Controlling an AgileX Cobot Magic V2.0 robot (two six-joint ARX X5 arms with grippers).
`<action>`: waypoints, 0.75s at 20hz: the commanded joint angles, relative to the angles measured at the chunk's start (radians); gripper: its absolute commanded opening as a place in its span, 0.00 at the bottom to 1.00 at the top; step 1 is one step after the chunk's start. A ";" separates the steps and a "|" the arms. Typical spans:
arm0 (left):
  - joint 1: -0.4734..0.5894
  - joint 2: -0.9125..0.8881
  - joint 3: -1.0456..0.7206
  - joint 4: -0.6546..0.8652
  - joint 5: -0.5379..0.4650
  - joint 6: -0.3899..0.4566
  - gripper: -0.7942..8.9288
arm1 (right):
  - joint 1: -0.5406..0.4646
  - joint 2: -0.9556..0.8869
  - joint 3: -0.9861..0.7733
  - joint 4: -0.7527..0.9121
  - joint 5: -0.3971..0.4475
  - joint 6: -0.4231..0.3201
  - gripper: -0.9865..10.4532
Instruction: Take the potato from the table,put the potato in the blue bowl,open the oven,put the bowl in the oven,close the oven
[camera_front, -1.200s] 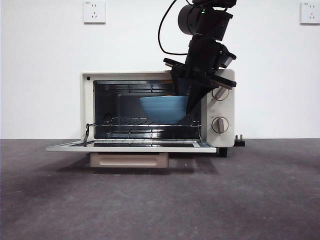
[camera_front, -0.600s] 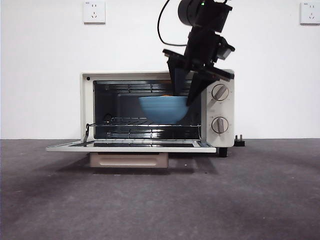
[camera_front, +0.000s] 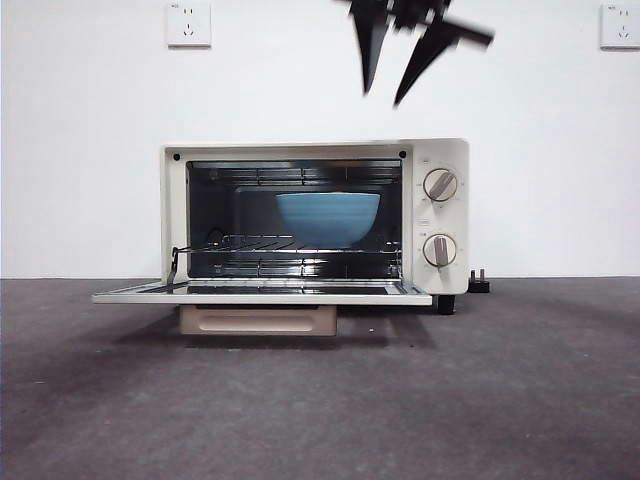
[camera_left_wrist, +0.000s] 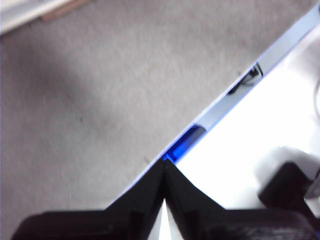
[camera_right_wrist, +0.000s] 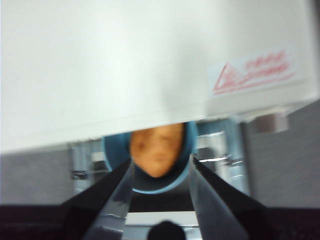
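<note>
The cream-white oven stands on the dark grey table with its door folded down flat. Inside, the blue bowl rests on the wire rack. From the front its wall hides the potato. High above the oven's right half hangs my right gripper, open and empty. In the right wrist view, the gripper looks down past the oven's white top at the potato lying in the bowl. My left gripper is shut on nothing, over the table.
Two round knobs sit on the oven's right panel. The beige handle hangs under the open door, which juts forward over the table. A black plug lies to the right of the oven. Wall sockets are mounted high behind.
My right gripper has let go of the bowl's rim and risen out of the oven mouth to well above it. The bowl stays on the rack.
</note>
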 joint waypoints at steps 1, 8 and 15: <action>0.000 0.002 -0.005 0.071 0.000 0.007 0.08 | 0.025 -0.058 0.043 -0.022 -0.010 -0.344 0.25; 0.083 0.100 -0.005 0.223 0.006 0.013 0.07 | 0.059 -0.214 0.009 -0.024 0.206 -0.671 0.23; 0.358 0.321 -0.022 0.381 0.321 0.050 0.07 | -0.047 -0.474 -0.469 -0.024 0.408 -0.746 0.14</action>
